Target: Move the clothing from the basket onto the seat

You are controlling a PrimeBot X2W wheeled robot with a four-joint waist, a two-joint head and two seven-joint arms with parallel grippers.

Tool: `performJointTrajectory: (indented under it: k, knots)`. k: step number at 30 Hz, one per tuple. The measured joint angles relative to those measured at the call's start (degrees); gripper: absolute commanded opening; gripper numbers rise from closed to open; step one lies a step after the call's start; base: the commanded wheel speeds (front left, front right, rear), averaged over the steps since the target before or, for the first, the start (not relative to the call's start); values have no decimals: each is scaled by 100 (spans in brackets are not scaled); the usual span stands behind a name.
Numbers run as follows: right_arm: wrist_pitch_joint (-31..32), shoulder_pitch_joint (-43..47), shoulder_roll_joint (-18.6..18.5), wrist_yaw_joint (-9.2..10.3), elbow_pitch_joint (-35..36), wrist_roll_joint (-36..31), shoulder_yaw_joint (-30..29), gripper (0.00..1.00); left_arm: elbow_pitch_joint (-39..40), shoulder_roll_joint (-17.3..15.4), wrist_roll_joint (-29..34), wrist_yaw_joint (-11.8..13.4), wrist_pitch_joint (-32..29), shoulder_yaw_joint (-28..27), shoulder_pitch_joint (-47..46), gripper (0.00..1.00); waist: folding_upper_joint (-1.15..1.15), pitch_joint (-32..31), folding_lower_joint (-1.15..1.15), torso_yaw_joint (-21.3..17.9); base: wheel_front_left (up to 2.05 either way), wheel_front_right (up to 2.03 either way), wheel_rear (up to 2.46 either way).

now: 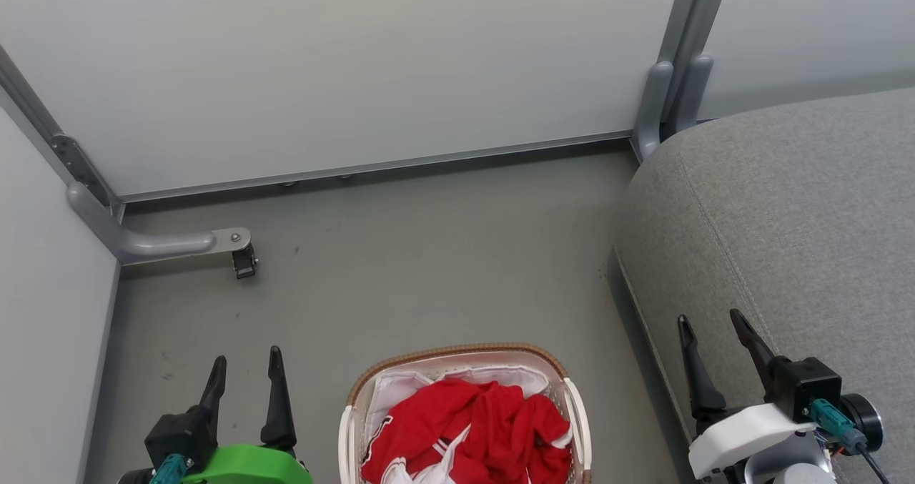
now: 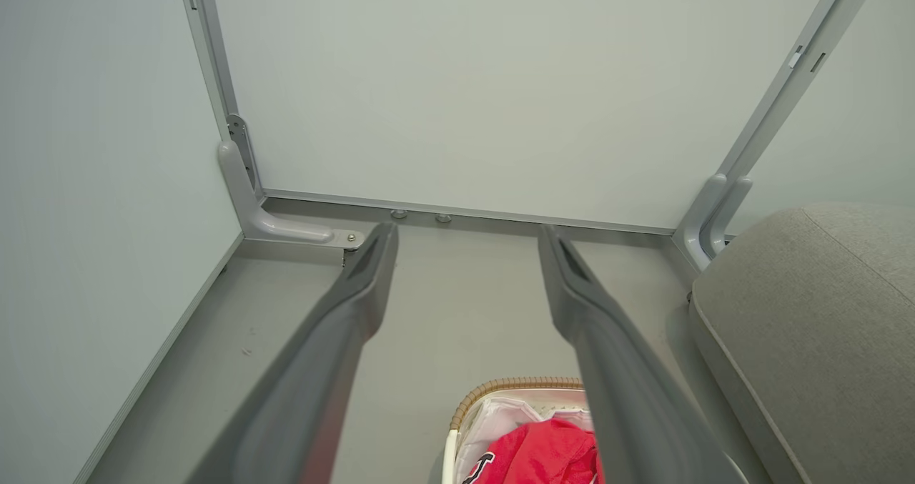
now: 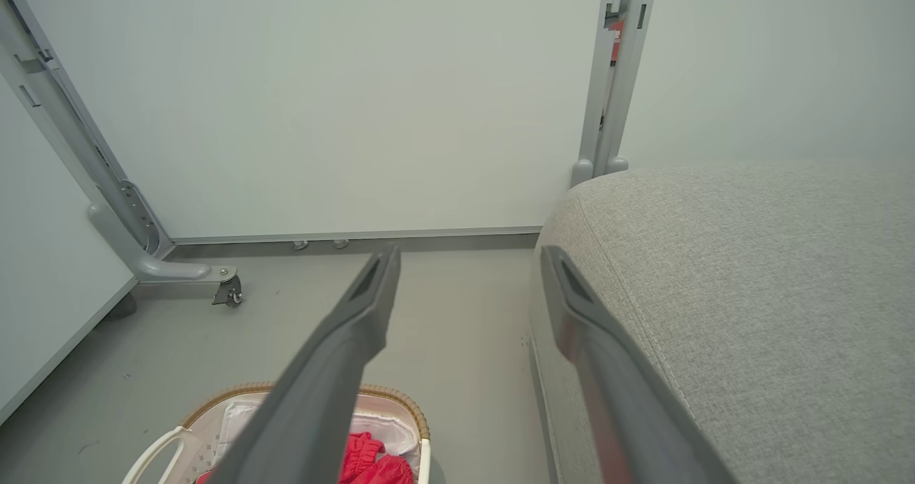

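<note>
Red jerseys (image 1: 472, 427) w/ white trim: bunched inside laundry basket (image 1: 457, 350), lying on its white liner (image 1: 389, 391). Basket stands on grey floor (image 1: 429, 255), near grey sofa seat (image 1: 786, 219), w/ a strip of floor between.

L gripper (image 1: 247, 357): jaws wide, nothing held, above floor at basket's left.

R gripper (image 1: 710, 318): jaws wide, nothing held, over seat's near edge.

Pale partition panels (image 1: 322, 62) behind; castor foot (image 1: 243, 261) at left corner.
</note>
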State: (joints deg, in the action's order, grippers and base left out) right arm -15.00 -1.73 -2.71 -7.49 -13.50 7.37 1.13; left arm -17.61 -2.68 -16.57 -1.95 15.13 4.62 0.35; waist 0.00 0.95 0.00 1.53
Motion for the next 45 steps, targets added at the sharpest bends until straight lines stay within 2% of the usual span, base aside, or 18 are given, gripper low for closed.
performJointTrajectory:
  k: [9,14,21,29,35,40,45]
  knots:
    - [0,7,0,0,16,1,24,100,-13,0,23,-31,0,62,12,100,0,29,0,-11,0,0,0]
    - [0,-1,-1,0,90,-20,86,100,-74,-2,361,-109,0,235,-27,100,0,126,0,-57,0,0,0]
    - [-1,-302,-2,0,335,-45,58,100,-547,-4,751,-271,0,637,-809,100,0,532,0,-173,0,0,0]
    - [-9,-1054,-8,-1,736,-29,-73,100,-1768,-1,1227,-438,4,1478,-2256,100,0,1390,0,-385,0,0,0]
    - [-9,-1411,-11,-1,977,91,-120,100,-3006,3,1389,-509,4,2103,-3145,100,0,2150,1,-618,0,0,0]
    - [-9,-1569,-13,-2,1174,302,-11,100,-4033,3,1369,-533,-96,2449,-3717,100,0,2786,1,-867,0,0,0]
    - [-9,-1698,-16,-2,1325,439,78,100,-4634,5,1405,-536,-93,2594,-4176,100,0,3353,1,-1130,0,0,0]
